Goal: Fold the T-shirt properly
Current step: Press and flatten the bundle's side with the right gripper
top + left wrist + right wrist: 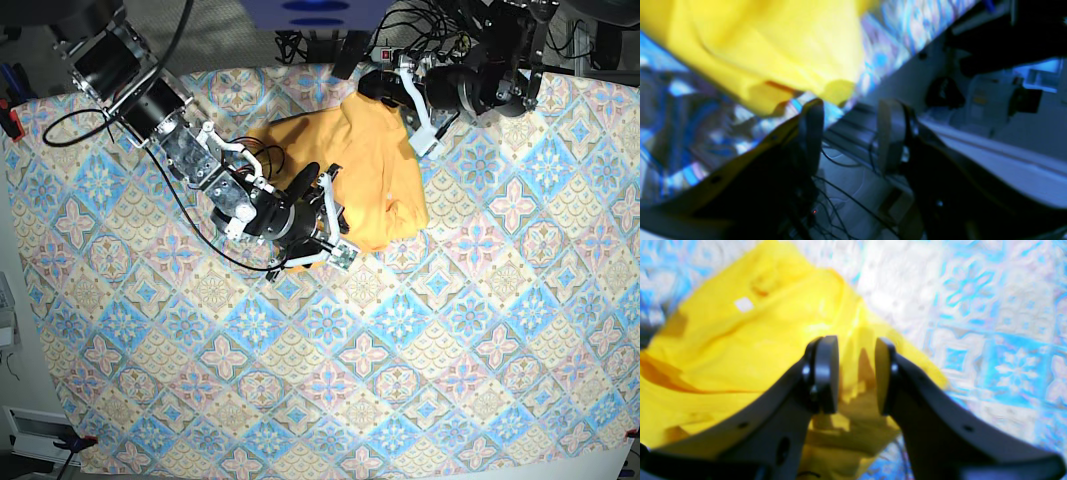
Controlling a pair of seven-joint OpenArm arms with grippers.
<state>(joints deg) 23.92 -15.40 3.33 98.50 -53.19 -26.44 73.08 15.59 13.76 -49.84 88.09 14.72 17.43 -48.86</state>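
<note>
Patterned tablecloth [420,330], bunched T-shirt [370,170], left tool [850,133] apart, right tool [856,373] apart

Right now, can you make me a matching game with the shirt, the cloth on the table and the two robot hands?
Things:
1. T-shirt
2. tablecloth
3. left gripper
4. right gripper

Clues:
A. blue and pink tile pattern
B. plain yellow-orange, bunched up
C. open jaws right over the yellow cloth
D. open jaws at the table's edge, past the shirt

Pairs: 1-B, 2-A, 3-D, 4-C
</note>
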